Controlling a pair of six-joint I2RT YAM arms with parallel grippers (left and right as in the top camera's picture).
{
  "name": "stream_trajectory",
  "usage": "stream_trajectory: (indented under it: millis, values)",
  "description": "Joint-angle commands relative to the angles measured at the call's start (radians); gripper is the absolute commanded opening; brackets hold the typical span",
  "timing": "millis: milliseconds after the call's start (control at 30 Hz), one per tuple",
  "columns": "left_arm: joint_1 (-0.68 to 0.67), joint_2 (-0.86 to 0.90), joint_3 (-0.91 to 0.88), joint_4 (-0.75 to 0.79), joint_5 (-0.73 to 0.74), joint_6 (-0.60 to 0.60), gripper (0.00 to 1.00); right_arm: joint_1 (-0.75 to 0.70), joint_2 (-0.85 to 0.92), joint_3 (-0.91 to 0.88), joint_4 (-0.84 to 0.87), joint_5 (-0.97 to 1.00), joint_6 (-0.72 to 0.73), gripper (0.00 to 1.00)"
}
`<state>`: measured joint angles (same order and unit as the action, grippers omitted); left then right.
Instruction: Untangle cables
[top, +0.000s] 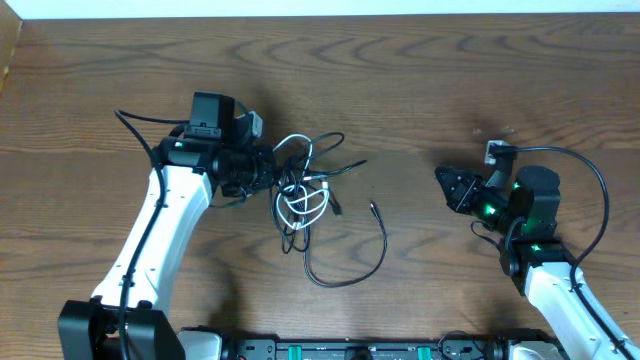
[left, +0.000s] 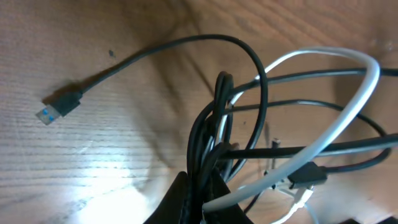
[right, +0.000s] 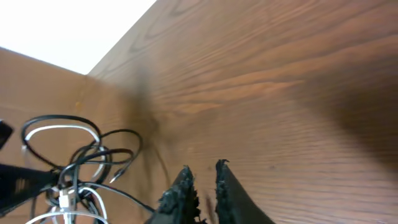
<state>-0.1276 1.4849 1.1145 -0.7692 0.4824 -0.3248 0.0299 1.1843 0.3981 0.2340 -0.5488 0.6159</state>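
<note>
The cables (top: 300, 195) hang bunched in a tangle from my left gripper, over the table's middle: several thin black cords and one white looped cord. One black cord (top: 350, 270) trails out in a wide loop toward the front. My left gripper (top: 272, 172) is at the tangle's left side. In the left wrist view the left gripper (left: 202, 199) is shut on a bundle of black cords (left: 249, 62), with the white cord (left: 348, 118) at the jaws. A black USB plug (left: 53, 112) lies free. My right gripper (top: 440, 175) is shut and empty, apart to the right. The right wrist view shows the right gripper (right: 202, 169) and the tangle (right: 74, 162).
The wooden table (top: 420, 80) ends at a white strip along the far edge and at a drop on the left (top: 8, 60). The right arm's own thick black cable (top: 600, 200) arcs beside its wrist.
</note>
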Motion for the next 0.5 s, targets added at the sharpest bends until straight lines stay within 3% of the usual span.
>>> stream_trajectory:
  millis: [0,167,400,433,467]
  values:
    - [-0.011,0.005,0.002,0.01,0.004,-0.113,0.08,-0.002,-0.006,0.011,-0.011,0.052,-0.018,0.15]
    - [-0.056,0.005,0.002,0.012,0.003,-0.127,0.08,-0.002,-0.006,0.011,-0.017,-0.002,0.059,0.31]
    - [-0.131,0.005,0.002,0.084,0.003,-0.242,0.08,-0.002,-0.006,0.011,0.012,-0.117,0.069,0.47]
    - [-0.141,0.005,0.002,0.103,0.003,-0.256,0.08,0.0,-0.006,0.011,0.021,-0.132,0.077,0.53]
    - [-0.152,0.005,0.002,0.126,0.003,-0.28,0.08,0.003,-0.006,0.011,0.028,-0.148,0.087,0.68]
